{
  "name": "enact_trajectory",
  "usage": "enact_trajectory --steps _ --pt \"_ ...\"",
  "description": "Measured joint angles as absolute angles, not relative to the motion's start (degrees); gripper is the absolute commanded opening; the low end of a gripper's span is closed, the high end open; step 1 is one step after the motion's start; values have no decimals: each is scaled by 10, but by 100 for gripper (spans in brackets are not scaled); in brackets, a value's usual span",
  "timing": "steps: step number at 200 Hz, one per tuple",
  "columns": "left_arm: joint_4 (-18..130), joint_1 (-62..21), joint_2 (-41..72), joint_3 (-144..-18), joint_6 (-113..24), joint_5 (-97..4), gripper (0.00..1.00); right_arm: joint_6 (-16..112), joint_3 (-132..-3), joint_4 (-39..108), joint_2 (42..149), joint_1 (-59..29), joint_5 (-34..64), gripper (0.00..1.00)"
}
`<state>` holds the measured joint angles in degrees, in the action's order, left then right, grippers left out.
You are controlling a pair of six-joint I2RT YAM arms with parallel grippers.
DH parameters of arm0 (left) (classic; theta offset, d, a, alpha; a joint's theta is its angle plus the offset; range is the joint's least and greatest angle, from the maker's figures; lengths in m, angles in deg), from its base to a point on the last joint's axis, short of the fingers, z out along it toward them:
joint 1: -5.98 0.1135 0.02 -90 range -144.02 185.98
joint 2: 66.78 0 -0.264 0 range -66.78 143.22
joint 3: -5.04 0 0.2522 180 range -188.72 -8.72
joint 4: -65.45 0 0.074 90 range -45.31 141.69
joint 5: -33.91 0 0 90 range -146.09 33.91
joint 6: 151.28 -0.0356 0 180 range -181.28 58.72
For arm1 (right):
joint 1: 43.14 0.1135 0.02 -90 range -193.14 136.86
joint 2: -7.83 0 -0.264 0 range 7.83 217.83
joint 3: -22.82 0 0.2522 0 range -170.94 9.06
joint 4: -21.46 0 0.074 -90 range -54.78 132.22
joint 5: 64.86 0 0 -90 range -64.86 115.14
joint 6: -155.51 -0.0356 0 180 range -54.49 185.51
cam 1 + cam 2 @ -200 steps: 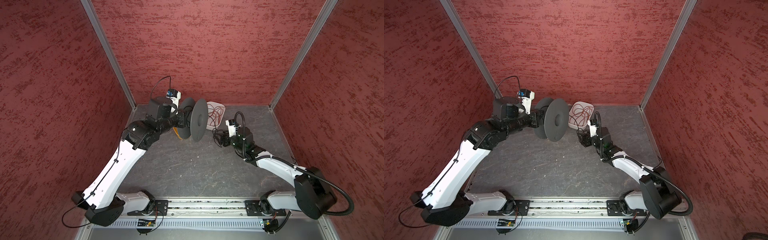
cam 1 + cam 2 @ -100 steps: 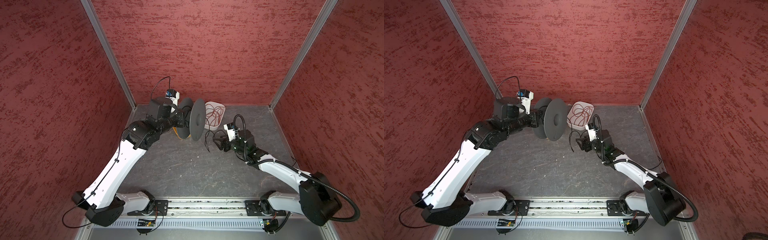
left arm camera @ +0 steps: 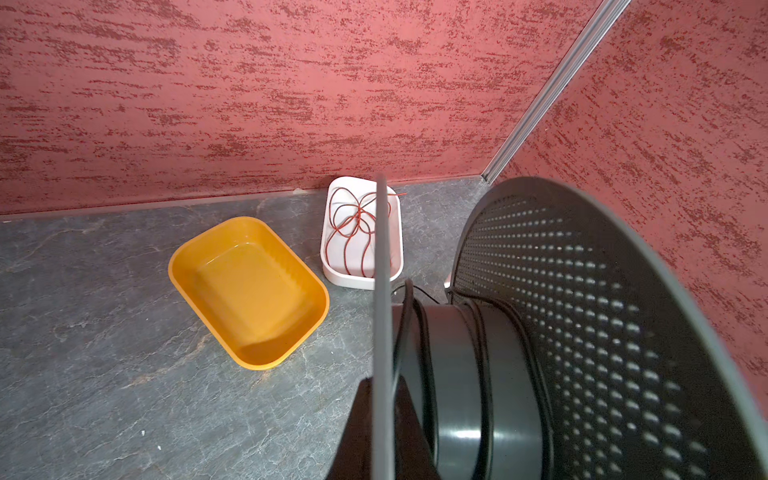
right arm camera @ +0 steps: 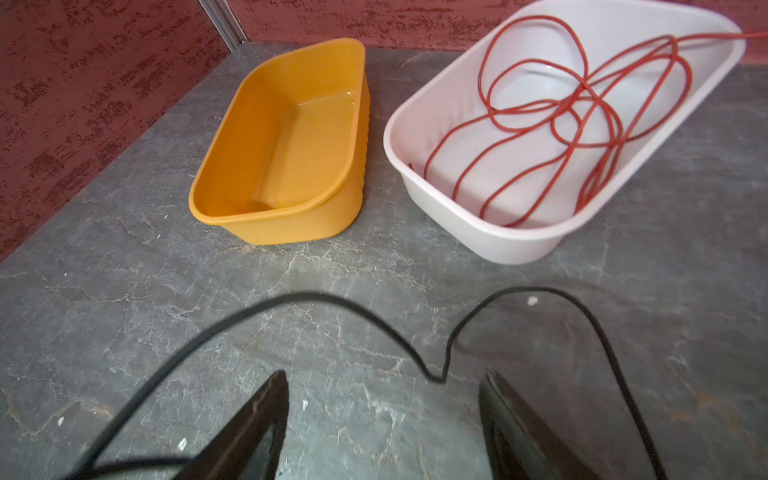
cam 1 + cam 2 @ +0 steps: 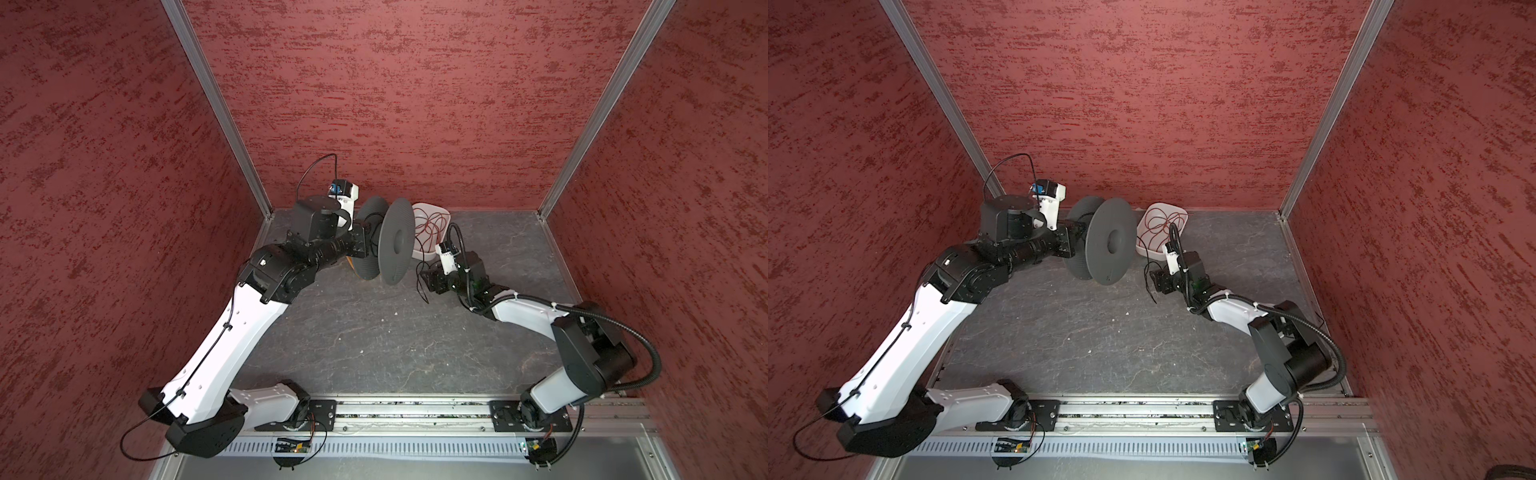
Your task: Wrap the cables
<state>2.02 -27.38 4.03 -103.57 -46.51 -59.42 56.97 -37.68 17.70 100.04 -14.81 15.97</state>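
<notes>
Red walls, grey stone-look tabletop [image 4: 124,270].
Nearest, the right fingers [image 4: 257,424] stand wide apart, holding nothing, the black cable [image 4: 332,301] looping ahead of them; the left fingers [image 3: 356,432] clamp the flange of a black spool [image 5: 395,241], cable on its hub; by the back edge, an empty yellow tray [image 4: 291,224] sits beside a white tray [image 4: 519,245] holding red wire [image 3: 358,217].

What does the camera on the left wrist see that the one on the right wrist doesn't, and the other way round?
Only the left wrist view: the black spool, close up. Only the right wrist view: the right gripper, open, with loose black cable looping across in front. Both: the empty yellow tray, the white tray holding a red cable, and a bit of that black cable.
</notes>
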Motion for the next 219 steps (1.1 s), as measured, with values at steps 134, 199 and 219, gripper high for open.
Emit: enact_trajectory --steps 134,199,219 --pt "-51 -46 -91 -1039 -423 -568 0 472 -347 251 916 -307 270 0" --pt "-51 -46 -57 -1016 -403 -527 0 413 -297 322 839 -417 303 4" --pt "-50 -46 -53 -1015 -402 -531 0 408 -295 333 833 -436 307 8"
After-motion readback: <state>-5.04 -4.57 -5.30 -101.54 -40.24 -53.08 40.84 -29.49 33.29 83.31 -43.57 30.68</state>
